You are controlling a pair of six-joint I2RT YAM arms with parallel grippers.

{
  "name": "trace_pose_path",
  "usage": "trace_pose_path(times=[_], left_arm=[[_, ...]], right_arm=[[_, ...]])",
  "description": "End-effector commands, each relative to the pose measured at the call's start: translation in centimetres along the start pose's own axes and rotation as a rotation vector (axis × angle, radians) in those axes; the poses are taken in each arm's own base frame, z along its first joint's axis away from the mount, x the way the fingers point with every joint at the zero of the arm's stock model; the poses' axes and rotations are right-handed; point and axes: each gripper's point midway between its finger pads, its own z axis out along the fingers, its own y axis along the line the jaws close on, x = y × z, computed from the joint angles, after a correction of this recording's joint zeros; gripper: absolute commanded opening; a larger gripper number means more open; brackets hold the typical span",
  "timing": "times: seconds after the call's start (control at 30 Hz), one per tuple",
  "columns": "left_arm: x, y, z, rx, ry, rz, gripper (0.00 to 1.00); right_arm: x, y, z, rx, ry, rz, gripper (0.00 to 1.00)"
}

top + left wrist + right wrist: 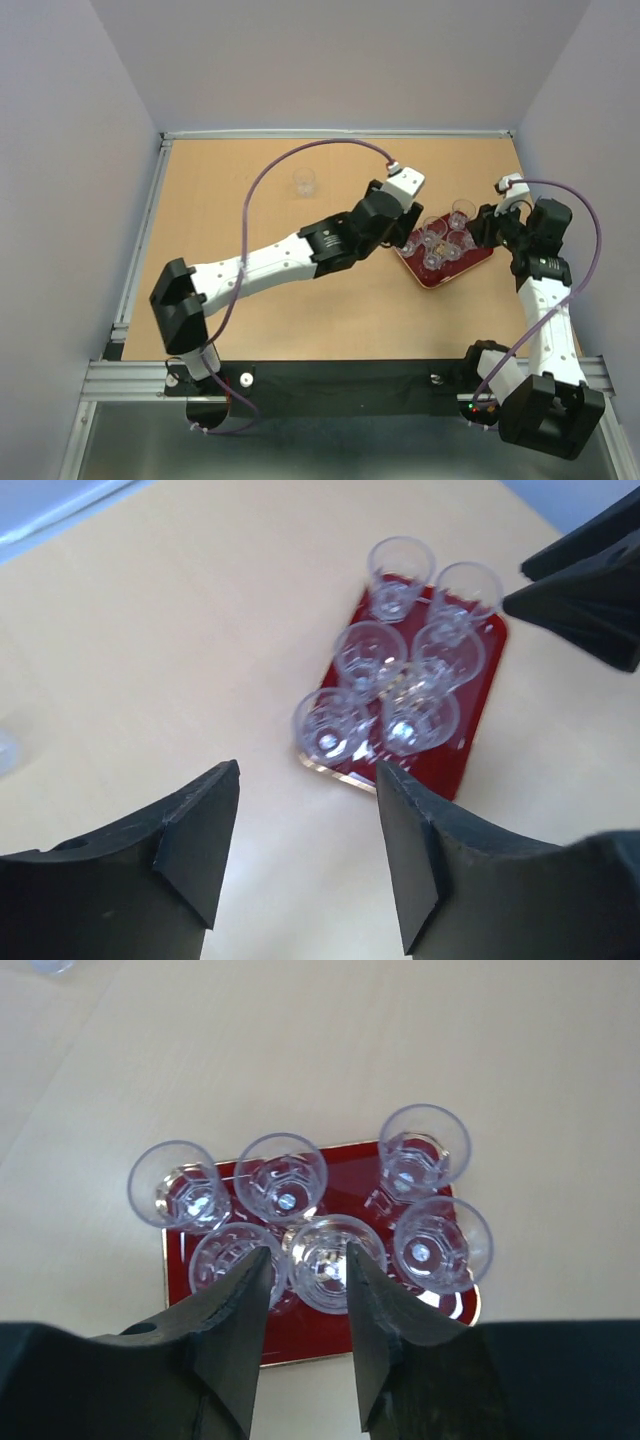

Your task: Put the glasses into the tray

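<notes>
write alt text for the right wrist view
Six clear glasses stand in two rows on a red tray on a tan table, seen from above. The right claw, at the bottom edge, frames the middle glass of the near row; whether it grips it is unclear.

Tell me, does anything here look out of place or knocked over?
One glass stands alone on the table, well apart from the red tray where the other six crowd together. All look upright; nothing spilled or broken.
</notes>
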Motion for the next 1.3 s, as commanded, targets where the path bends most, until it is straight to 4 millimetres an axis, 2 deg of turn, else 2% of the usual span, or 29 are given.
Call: trace_pose_path(times=[0.0, 0.03, 0.07, 0.1, 0.13, 0.2, 0.23, 0.27, 0.33, 0.37, 0.4, 0.43, 0.5, 0.53, 0.57, 0.6, 0.63, 0.67, 0.7, 0.73, 0.77, 0.83, 0.87, 0.9, 0.97, 1.0, 1.13, 1.27], left_arm=[[-0.6, 5.9, -4.0, -0.176, -0.069, 0.036, 0.72], [-2.1, 7.3, -6.3, -0.19, -0.116, 0.016, 0.76], [-2.1, 8.4, -7.2, -0.206, -0.128, 0.016, 0.77], [-1.8, 9.4, -8.1, -0.215, -0.132, 0.015, 0.78], [-1.4, 11.7, -9.9, -0.245, -0.146, 0.003, 0.8], [-0.9, 14.0, -11.7, -0.277, -0.159, 0.009, 0.82], [-0.1, 15.4, -13.2, -0.294, -0.168, 0.007, 0.84], [0.2, 17.1, -13.9, -0.335, -0.172, 0.018, 0.85], [1.5, 19.2, -15.7, -0.385, -0.184, 0.021, 0.89], [1.6, 20.2, -16.3, -0.417, -0.196, 0.021, 0.9], [2.7, 21.1, -17.1, -0.457, -0.192, 0.035, 0.91], [3.1, 21.7, -17.4, -0.482, -0.192, 0.04, 0.92], [3.8, 22.5, -18.1, -0.516, -0.187, 0.047, 0.93], [3.6, 22.8, -18.5, -0.535, -0.212, 0.032, 0.93], [3.7, 22.8, -18.7, -0.536, -0.218, 0.03, 0.93], [3.8, 23.1, -18.9, -0.545, -0.221, 0.026, 0.93], [3.7, 23.2, -19.1, -0.551, -0.227, 0.023, 0.93], [3.8, 23.4, -19.2, -0.561, -0.227, 0.021, 0.93], [3.9, 23.8, -19.5, -0.582, -0.227, 0.018, 0.93], [3.8, 24.1, -19.8, -0.597, -0.232, 0.015, 0.93], [3.8, 24.3, -19.9, -0.607, -0.232, 0.014, 0.93], [3.8, 24.8, -20.4, -0.63, -0.243, 0.002, 0.93], [3.7, 25.0, -20.5, -0.636, -0.249, -0.001, 0.93], [3.8, 25.1, -20.6, -0.64, -0.25, -0.001, 0.93], [3.7, 25.3, -20.8, -0.646, -0.257, -0.005, 0.93], [3.7, 25.4, -20.8, -0.647, -0.26, -0.006, 0.93], [3.7, 25.7, -20.9, -0.655, -0.259, -0.005, 0.93], [3.7, 25.9, -20.8, -0.657, -0.259, -0.006, 0.93]], right_arm=[[-0.7, 2.6, 0.4, -0.194, -0.03, -0.033, 0.43], [-0.6, 3.4, 0.8, -0.251, -0.021, -0.017, 0.45], [-1.3, 3.5, 0.8, -0.272, -0.028, -0.019, 0.47], [-1.2, 3.9, 1.1, -0.298, -0.012, -0.003, 0.47], [-1.4, 4.6, 1.4, -0.332, -0.006, -0.004, 0.5], [-2.0, 5.1, 2.5, -0.367, 0.019, 0.0, 0.52], [-2.4, 5.5, 3.0, -0.382, 0.03, -0.008, 0.54], [-2.7, 6.6, 4.4, -0.408, 0.061, -0.023, 0.55], [-3.2, 8.1, 5.8, -0.435, 0.09, -0.047, 0.59], [-3.2, 10.0, 6.7, -0.47, 0.114, -0.063, 0.6], [-4.0, 10.5, 8.2, -0.49, 0.126, -0.064, 0.62], [-4.2, 12.4, 9.0, -0.527, 0.144, -0.078, 0.63], [-4.7, 14.0, 10.8, -0.551, 0.175, -0.072, 0.66], [-3.6, 14.9, 12.6, -0.567, 0.224, -0.059, 0.67], [-5.4, 16.6, 13.7, -0.581, 0.202, -0.089, 0.69], [-5.5, 17.5, 14.5, -0.587, 0.221, -0.077, 0.7], [-4.1, 19.5, 16.4, -0.615, 0.27, -0.076, 0.7], [-5.7, 20.2, 17.5, -0.605, 0.246, -0.088, 0.72], [-6.2, 21.1, 18.4, -0.601, 0.25, -0.071, 0.75], [-4.4, 22.7, 20.2, -0.607, 0.299, -0.067, 0.76], [-6.3, 23.5, 21.1, -0.609, 0.262, -0.07, 0.77], [-6.3, 25.2, 22.8, -0.602, 0.281, -0.022, 0.81], [-4.9, 25.6, 24.7, -0.593, 0.314, 0.004, 0.82], [-7.1, 26.2, 25.5, -0.579, 0.282, 0.064, 0.83], [-7.9, 26.2, 27.7, -0.509, 0.274, 0.135, 0.86], [-8.8, 26.3, 29.6, -0.453, 0.256, 0.201, 0.89], [-9.3, 26.5, 32.5, -0.387, 0.229, 0.29, 0.93], [-9.0, 25.7, 34.7, -0.287, 0.194, 0.345, 0.9]])
